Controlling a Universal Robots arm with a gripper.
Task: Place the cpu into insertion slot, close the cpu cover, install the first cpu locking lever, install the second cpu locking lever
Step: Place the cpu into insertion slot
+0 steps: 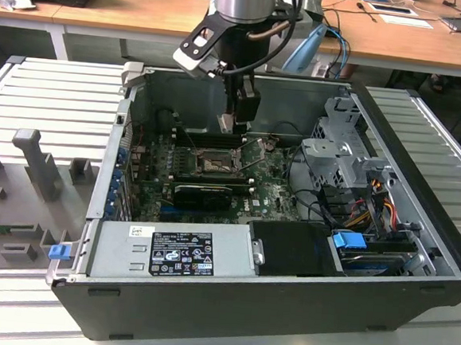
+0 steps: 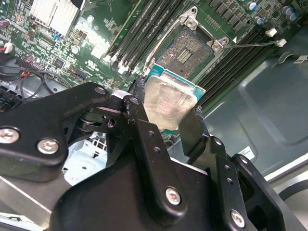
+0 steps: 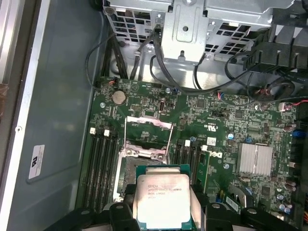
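1. One step of four is under way: the fingers (image 2: 166, 114) are closed on the chip (image 2: 168, 102), pinching it by two opposite edges, and it is not yet seated.
2. In the exterior view you see the gripper (image 1: 237, 113) reaching down into the open computer case (image 1: 228, 300), which lies on the ribbed metal surface (image 1: 52, 102). The chip hangs clear above the green board (image 3: 216, 125), apart from everything below it.
3. In the second wrist view the slot (image 2: 185, 50) lies open with its grey pin field bare, just beyond the far edge of the chip. Judging from the first wrist view, the chip is near the slot but not squared over it.
4. The cover (image 3: 148, 122) is swung back off the slot, its window showing board through it. A thin wire lever (image 2: 250, 44) stands out to one side, not hooked down.
5. Expect the chip to be very light, stiff and flat, with a smooth metal face that could slide between the pads if your grip loosens.
6. Treat it as fragile. Its underside and the slot's pins likely bend or scratch under any sideways scrape or tilt.
7. The edge grip you have looks like the right hold, since it leaves the flat face and underside untouched.
8. The cover and lever are probably springy metal and will push back.
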